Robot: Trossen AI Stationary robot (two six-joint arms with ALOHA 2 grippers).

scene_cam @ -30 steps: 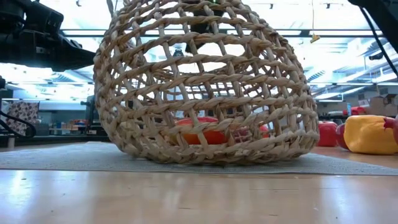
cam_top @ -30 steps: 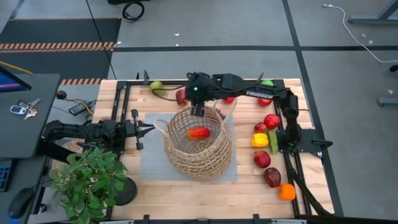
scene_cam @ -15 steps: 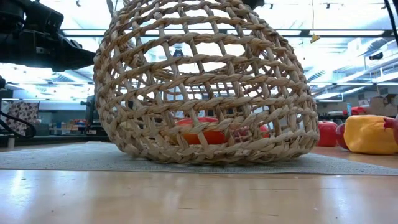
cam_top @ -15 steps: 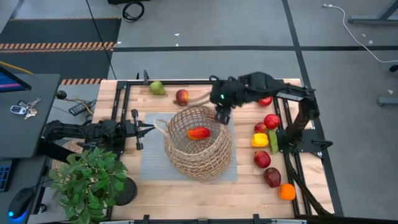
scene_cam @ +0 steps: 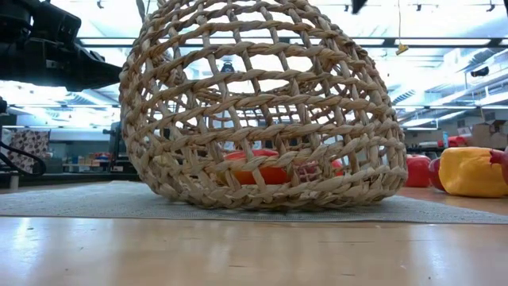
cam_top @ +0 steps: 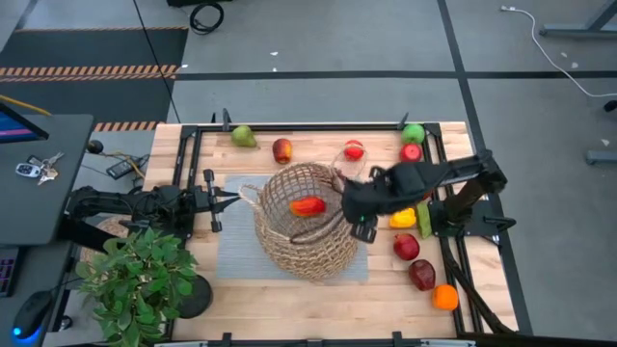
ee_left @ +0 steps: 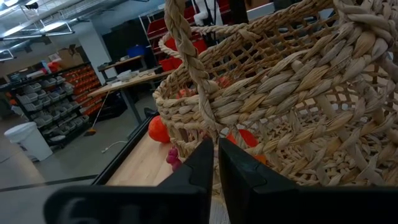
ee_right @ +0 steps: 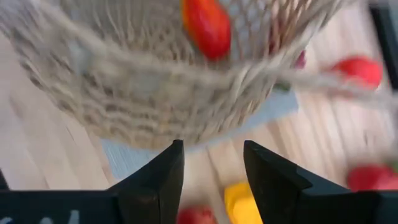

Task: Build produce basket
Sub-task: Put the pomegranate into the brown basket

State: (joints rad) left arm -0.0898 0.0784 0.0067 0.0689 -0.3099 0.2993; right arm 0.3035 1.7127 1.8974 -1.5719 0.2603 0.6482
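Note:
The tan wicker basket stands on a grey mat mid-table, with a red-orange pepper lying inside it. My left gripper is shut on the basket's left loop handle. My right gripper hangs pointing down just beyond the basket's right side, its fingers apart with nothing between them. Loose produce lies around: a green pear, a red apple, a yellow pepper, an orange. My left gripper pinches the basket's twisted loop handle between its two fingers. The fingers come in level from the table's left side. The handle rope rises from between them and curves back to the rim, and the basket rests on the mat.
A potted green plant stands at the near left corner. More red and green fruit lies along the right edge and far edge. Black frame rails border the table. Bare wood shows along the near edge.
My right gripper has swung from above the basket's far rim toward the table's right edge, then toward the near edge, turning as it went. It now hangs beside the basket's right side. The basket, the pepper inside it and my left gripper have kept still.

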